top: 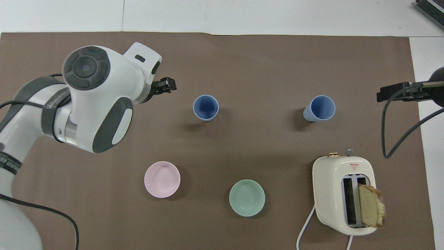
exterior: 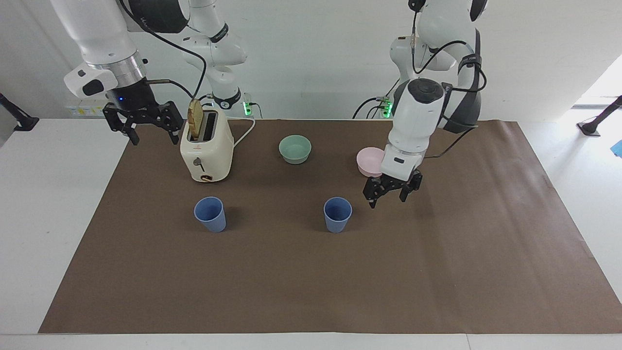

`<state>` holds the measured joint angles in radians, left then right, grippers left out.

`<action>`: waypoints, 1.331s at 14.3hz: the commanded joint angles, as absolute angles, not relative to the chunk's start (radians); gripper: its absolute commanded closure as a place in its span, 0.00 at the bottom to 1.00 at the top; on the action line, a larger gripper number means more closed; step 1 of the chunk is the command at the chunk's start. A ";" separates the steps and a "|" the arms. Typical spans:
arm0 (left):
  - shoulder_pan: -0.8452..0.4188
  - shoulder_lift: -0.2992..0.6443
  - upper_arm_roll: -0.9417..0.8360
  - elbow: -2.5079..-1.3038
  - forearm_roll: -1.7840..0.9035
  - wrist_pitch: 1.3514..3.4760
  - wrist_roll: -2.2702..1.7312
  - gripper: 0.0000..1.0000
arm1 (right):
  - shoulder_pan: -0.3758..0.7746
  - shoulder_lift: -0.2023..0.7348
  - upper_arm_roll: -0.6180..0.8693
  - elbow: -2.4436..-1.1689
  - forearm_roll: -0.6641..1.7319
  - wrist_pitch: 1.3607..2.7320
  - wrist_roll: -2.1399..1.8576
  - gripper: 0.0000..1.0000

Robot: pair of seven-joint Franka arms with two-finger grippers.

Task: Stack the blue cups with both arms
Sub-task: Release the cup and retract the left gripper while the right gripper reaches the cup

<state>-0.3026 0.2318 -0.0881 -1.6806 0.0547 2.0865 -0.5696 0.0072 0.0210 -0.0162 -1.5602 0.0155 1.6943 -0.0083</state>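
Blue cups, 2 of them, stand upright and well apart on the brown mat, farther from the robots than the toaster (exterior: 206,148), mint bowl (exterior: 295,148) and pink bowl (exterior: 369,161). One cup (exterior: 210,214) stands toward the right arm's end; the other cup (exterior: 337,214) stands near the left gripper (exterior: 392,192), whose fingers are spread and empty. The right gripper (exterior: 144,125) hangs beside the toaster, fingers spread.

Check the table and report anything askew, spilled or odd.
Nothing is spilled or tipped. Both blue cups stand upright and apart, unstacked. A bread slice stands upright in the toaster, sticking out of the top. The left claw hangs open beside one cup; the right claw waits open near the toaster.
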 commanded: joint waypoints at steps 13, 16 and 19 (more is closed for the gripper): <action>0.003 -0.027 -0.094 -1.706 0.017 1.750 0.038 0.00 | 0.005 0.239 -0.008 -1.749 0.025 2.023 0.017 0.00; 0.003 -0.063 -0.092 -1.674 0.018 1.683 0.038 0.00 | 0.021 0.262 -0.009 -1.759 0.025 2.066 0.017 0.00; 0.002 -0.067 -0.097 -1.586 0.018 1.553 0.040 0.00 | 0.029 0.281 -0.008 -1.784 0.025 2.092 0.018 0.00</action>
<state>-0.0122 -0.0642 -0.0870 -1.6446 0.0342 1.6387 0.0206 0.0268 0.2794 -0.0104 -1.7521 0.0163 2.0532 -0.0014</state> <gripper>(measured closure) 0.000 0.000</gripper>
